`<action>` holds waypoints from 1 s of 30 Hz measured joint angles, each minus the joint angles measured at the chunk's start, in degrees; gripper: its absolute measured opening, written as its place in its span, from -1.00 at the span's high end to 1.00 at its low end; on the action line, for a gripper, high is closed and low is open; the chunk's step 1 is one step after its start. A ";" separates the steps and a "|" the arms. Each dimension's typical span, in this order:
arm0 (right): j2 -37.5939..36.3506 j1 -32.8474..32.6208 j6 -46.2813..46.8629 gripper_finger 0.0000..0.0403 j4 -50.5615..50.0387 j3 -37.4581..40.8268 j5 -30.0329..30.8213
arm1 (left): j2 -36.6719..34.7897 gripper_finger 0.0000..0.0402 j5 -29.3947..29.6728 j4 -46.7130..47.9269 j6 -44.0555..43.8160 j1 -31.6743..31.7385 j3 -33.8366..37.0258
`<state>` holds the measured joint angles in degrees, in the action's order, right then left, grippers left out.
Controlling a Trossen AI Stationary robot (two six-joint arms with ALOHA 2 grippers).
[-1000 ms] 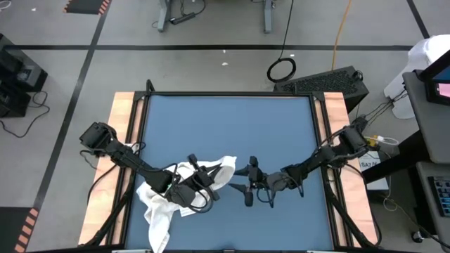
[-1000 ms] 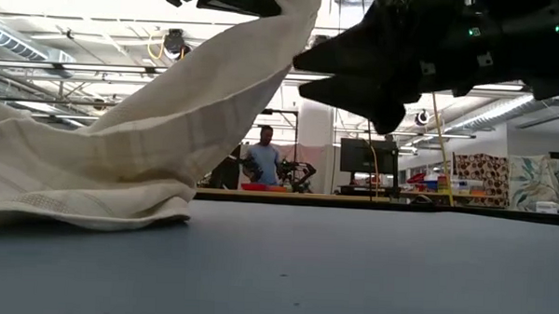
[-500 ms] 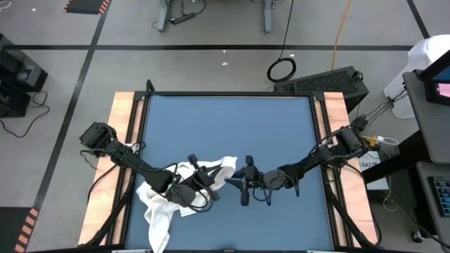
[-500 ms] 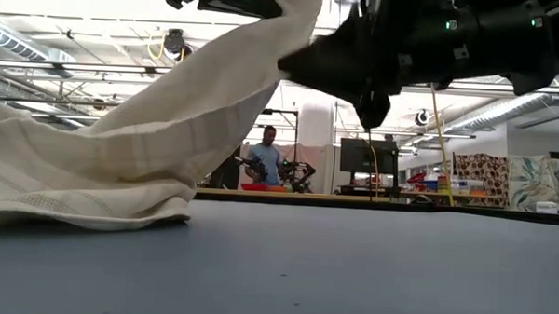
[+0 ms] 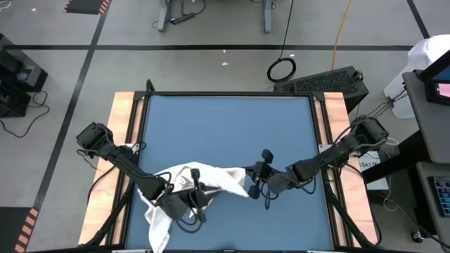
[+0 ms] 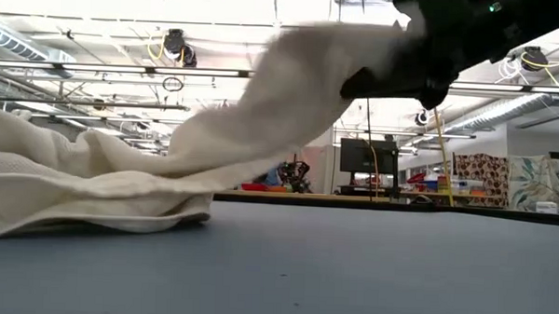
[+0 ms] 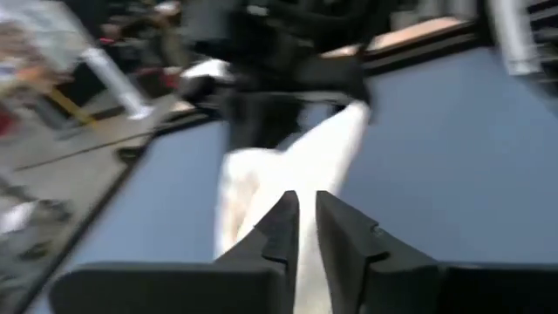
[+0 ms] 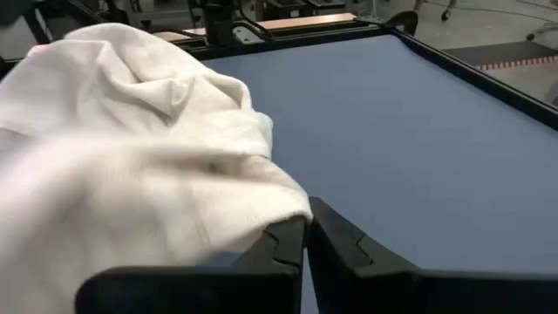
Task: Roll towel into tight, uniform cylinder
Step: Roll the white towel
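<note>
The white towel lies crumpled across the near part of the blue mat. Its left part rests heaped on the mat, with a tail reaching the near edge. My right gripper is shut on the towel's right end and holds it raised. My left gripper sits over the towel's middle. In the left wrist view its fingers stand a narrow gap apart, with white cloth showing between them. My right gripper pinches the towel's right end between its two fingers, coming from the table's right and slanting down. Bunched cloth spills over one finger and hides how many layers are held. The held end is lifted, and the cloth slopes down leftward to the heap. My left gripper has cloth in the gap between its fingers; I cannot tell whether they touch it.
Wooden strips and black rails border the mat on both sides. The far half of the mat is bare blue. Off the table are a black box, a cable ring and a white rounded object.
My right gripper has shut on the towel's right end. My left gripper has moved toward the near edge. The towel's peak has shifted from the left gripper to the right one; its left heap stayed put.
</note>
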<state>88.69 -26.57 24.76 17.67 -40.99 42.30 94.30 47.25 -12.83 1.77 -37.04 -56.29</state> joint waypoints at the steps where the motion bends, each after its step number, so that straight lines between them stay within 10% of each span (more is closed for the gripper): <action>1: -0.05 -0.22 -0.22 0.99 0.07 0.00 0.00 | 0.00 0.65 -0.25 0.78 -0.71 0.05 0.00; 25: -0.05 -1.73 -0.39 0.98 1.05 0.00 -5.16 | 9.66 0.00 -4.40 -14.45 12.06 5.67 -0.01; 30: -0.05 -2.27 -2.11 0.98 0.94 0.00 -5.10 | 11.13 -0.02 -13.95 -11.24 8.31 9.75 0.00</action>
<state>88.64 -28.83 22.65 18.62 -40.99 37.21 105.43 33.30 -24.07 10.09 -27.29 -56.29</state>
